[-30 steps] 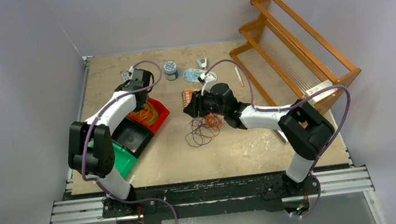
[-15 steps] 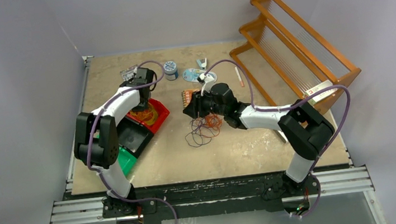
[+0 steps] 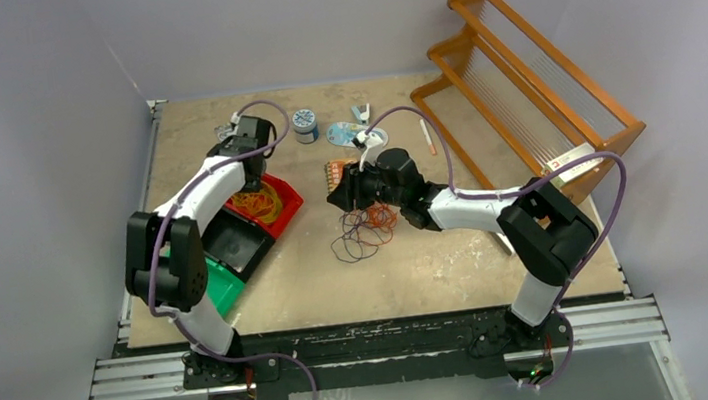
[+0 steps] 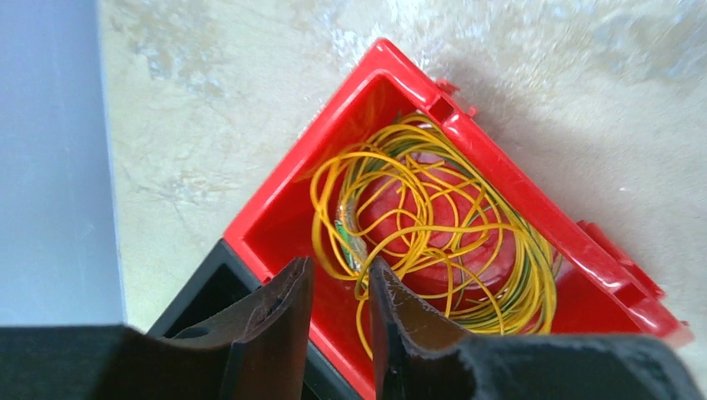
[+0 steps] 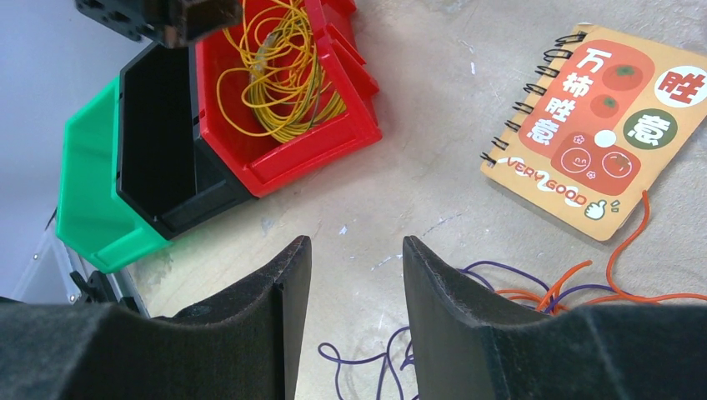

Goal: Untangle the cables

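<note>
Two colours remain knotted: the purple and orange cables (image 5: 534,292) lie on the table (image 5: 433,183) just ahead of the right gripper (image 5: 357,254) and off to its right. Its fingers are spread wide with nothing between them. The yellow cables (image 4: 425,225) lie coiled in the red bin (image 4: 467,142), directly beneath the left gripper (image 4: 338,275). Its fingers show only a narrow gap and appear empty.

Judgement: yellow looks sorted, though the left claw is still working it into the red bin; the step after that is splitting purple from orange.
- Shift the right claw toward the heap so it comes down on one outlying loop, not the dense middle.
- Take one colour only, so check that no second strand sits between the pads before closing.
- Lift slowly and stop if the whole heap rises, since a pull then only tightens the knot.
- The left claw is well apart from the tangle and would need to come across to pin the other colour.

Hard to make out:
- The right wrist view cuts the tangle off at its lower edge and behind the right finger.
- The overhead view is too small to show which strand crosses over which.
- One yellow strand runs just beside the left claw's right finger, and I cannot tell whether they touch.
- A greenish strand lies among the yellow, but I cannot tell what it is.
</note>
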`<act>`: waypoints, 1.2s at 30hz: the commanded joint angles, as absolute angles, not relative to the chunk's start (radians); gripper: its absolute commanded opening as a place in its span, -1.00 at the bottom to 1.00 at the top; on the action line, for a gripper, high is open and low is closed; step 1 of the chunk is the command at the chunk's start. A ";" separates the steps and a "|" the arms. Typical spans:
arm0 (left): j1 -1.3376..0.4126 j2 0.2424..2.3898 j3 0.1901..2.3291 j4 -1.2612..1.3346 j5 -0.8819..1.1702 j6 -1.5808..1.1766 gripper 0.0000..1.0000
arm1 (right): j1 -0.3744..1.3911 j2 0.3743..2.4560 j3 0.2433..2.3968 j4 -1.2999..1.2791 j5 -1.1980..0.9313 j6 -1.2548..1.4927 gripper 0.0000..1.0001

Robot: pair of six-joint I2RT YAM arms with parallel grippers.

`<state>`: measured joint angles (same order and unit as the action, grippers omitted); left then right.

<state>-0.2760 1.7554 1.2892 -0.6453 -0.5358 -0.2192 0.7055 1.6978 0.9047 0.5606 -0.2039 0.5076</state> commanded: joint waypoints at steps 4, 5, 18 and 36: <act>-0.279 1.614 1.282 -0.580 -0.558 -0.258 -0.32 | 0.703 1.681 0.929 0.586 -0.213 0.492 -0.07; -0.279 1.604 1.274 -0.572 -0.547 -0.259 -0.30 | 0.703 1.680 0.930 0.586 -0.213 0.491 -0.07; -0.279 1.583 1.223 -0.565 -0.480 -0.268 -0.28 | 0.703 1.678 0.941 0.610 -0.230 0.474 -0.07; -0.285 1.533 1.154 -0.532 -0.303 -0.227 -0.27 | 0.710 1.702 0.958 0.633 -0.296 0.460 -0.07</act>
<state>-0.2802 1.5738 1.1706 -0.5621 -0.3256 -0.2424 0.7067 1.6978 0.9188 0.5858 -0.2798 0.4774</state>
